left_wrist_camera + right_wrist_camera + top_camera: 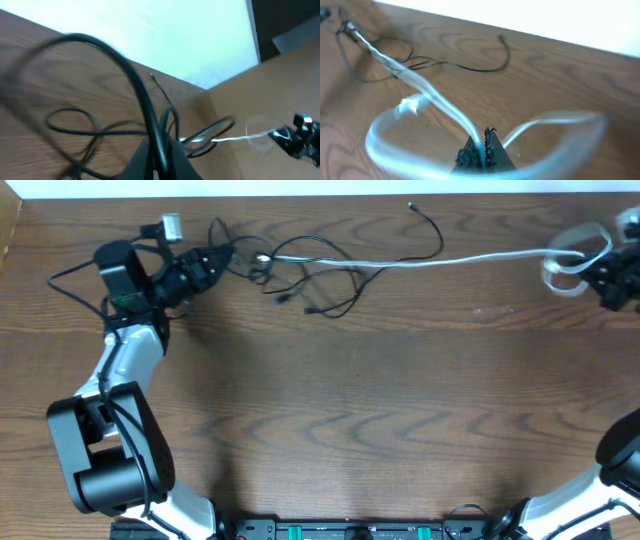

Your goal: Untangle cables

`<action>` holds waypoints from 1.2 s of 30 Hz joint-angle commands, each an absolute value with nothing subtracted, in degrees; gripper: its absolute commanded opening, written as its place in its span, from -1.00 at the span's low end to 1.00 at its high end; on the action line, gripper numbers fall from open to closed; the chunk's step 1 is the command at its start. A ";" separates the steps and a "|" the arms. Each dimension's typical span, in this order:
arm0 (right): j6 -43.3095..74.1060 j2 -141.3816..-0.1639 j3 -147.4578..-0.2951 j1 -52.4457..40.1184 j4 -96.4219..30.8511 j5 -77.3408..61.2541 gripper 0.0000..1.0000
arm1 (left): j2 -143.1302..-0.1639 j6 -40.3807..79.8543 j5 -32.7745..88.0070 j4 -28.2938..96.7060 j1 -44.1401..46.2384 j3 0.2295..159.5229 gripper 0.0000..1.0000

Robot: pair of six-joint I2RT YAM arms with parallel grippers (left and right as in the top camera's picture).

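Left gripper [160, 157] is pinched tight on a black cable [134, 75] that arcs up and off to the left. More black loops [75, 131] sprawl on the wooden table [45, 80]. A white cable [235, 138] runs right toward the right gripper [296, 137].

- No text, label, brand or number could be read in any view.
- Green and white marks on the black rail [350, 531] at the near edge of the table [330, 410] were too small to make out.

Tangled cables [305, 278] back-left on table [350, 430]; one strand [450, 260] stretching right.
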State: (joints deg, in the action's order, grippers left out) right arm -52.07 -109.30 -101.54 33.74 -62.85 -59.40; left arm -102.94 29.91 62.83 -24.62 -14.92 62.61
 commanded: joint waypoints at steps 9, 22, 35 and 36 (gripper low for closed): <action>-47.24 -108.99 -101.84 42.59 -61.82 -56.95 -0.98 | -101.80 28.71 59.88 -22.52 -17.04 63.24 -0.85; -44.66 -109.01 -101.84 49.45 -60.62 -57.63 -0.98 | -101.80 28.75 55.42 -22.48 -17.93 63.22 -0.84; -44.62 -109.01 -101.82 42.57 -63.57 -58.83 0.57 | -101.80 30.92 56.47 -20.64 -13.58 63.24 -0.85; -44.60 -109.01 -101.82 41.45 -64.07 -58.85 0.75 | -101.80 30.92 56.47 -20.64 -13.28 63.24 -0.85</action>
